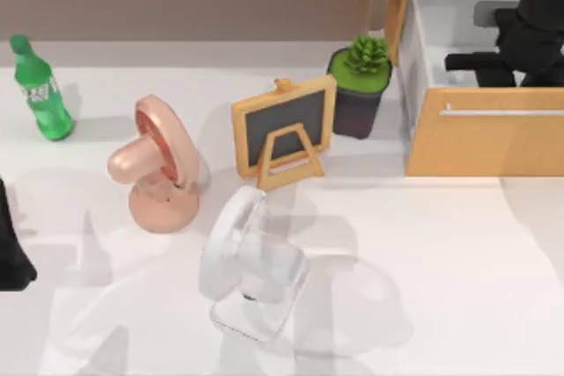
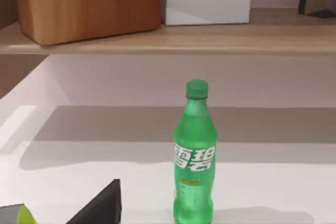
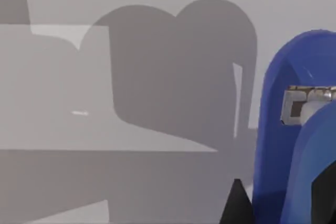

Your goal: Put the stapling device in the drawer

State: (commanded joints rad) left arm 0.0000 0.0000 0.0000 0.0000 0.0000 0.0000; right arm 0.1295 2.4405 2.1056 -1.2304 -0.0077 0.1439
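The right gripper hangs over the open drawer at the tabletop's far right, its jaws seemingly closed on the blue stapling device — seen close up against the white drawer interior. It looks rigid, light and smooth-shelled, best gripped across its midsection. The left gripper sits parked at the left edge — jaw state unclear.

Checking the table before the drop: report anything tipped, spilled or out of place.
The white fan, pink fan, green bottle, chalkboard and plant pot stand upright. Nothing is spilled. The right end effector is over the open drawer.
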